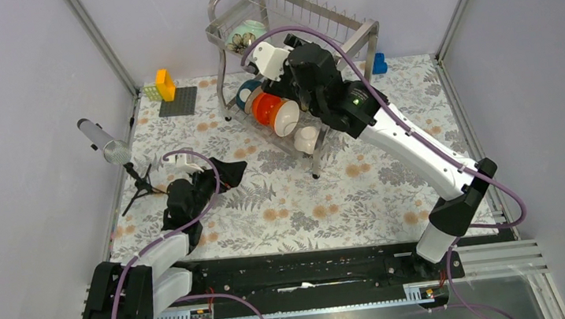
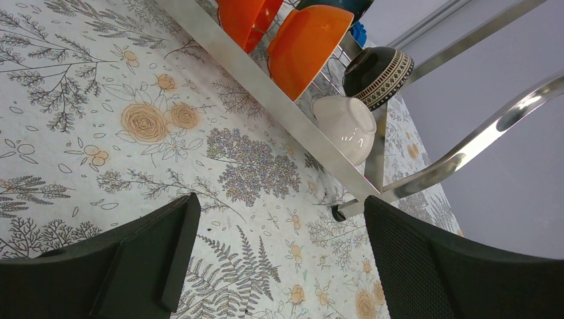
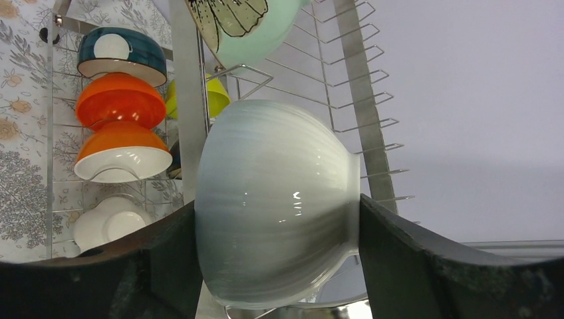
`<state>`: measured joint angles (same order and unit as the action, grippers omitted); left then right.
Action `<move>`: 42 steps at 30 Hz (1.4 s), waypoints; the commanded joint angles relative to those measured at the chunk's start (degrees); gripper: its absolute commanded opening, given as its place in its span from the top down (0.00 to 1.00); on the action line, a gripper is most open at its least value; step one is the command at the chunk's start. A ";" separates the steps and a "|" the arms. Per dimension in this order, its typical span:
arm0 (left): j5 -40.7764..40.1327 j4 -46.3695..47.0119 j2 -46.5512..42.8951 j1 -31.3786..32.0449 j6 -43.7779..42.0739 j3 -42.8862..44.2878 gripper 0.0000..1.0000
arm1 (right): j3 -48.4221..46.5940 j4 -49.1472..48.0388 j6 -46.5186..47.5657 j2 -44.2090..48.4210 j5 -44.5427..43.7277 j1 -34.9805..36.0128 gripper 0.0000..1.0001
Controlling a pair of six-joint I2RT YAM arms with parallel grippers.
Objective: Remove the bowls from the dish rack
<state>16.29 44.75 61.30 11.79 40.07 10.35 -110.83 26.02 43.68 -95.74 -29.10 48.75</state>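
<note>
The dish rack (image 1: 312, 15) stands at the back of the table. My right gripper (image 1: 276, 63) reaches into its upper tier, and both fingers press the sides of a white ribbed bowl (image 3: 279, 199); the right gripper (image 3: 279, 216) is shut on it. A pale green floral bowl (image 1: 244, 34) sits beside it. The lower tier holds a blue bowl (image 3: 120, 50), two orange-red bowls (image 3: 120, 100), a white bowl (image 3: 106, 226) and a yellow-green one (image 3: 218, 98). My left gripper (image 1: 221, 171) hovers low over the mat, open and empty, short of the rack's near leg (image 2: 372, 166).
A yellow block (image 1: 166, 84) stands on a grey baseplate (image 1: 178, 103) at the back left, and a blue block (image 1: 378, 62) is behind the rack. A small tripod with a grey cylinder (image 1: 108, 146) stands at the left edge. Walls close in on both sides.
</note>
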 commanded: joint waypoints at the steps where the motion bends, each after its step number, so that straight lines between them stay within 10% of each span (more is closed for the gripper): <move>1: 0.84 3.86 0.18 0.25 -0.69 0.99 0.01 | -0.18 -0.48 -1.08 1.73 0.30 0.44 0.45; 17: 1.00 3.90 0.61 0.25 -0.88 1.16 0.01 | 9.01 -29.64 7.93 5.34 -11.16 0.46 0.61; 42: 1.02 3.63 0.75 0.29 -1.18 1.41 0.01 | 10.16 -33.76 -0.29 10.65 -2.43 0.42 0.69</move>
<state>16.71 44.77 62.02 11.79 39.88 10.35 -100.84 -2.57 46.09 -89.43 -34.00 49.01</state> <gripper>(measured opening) 0.988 0.399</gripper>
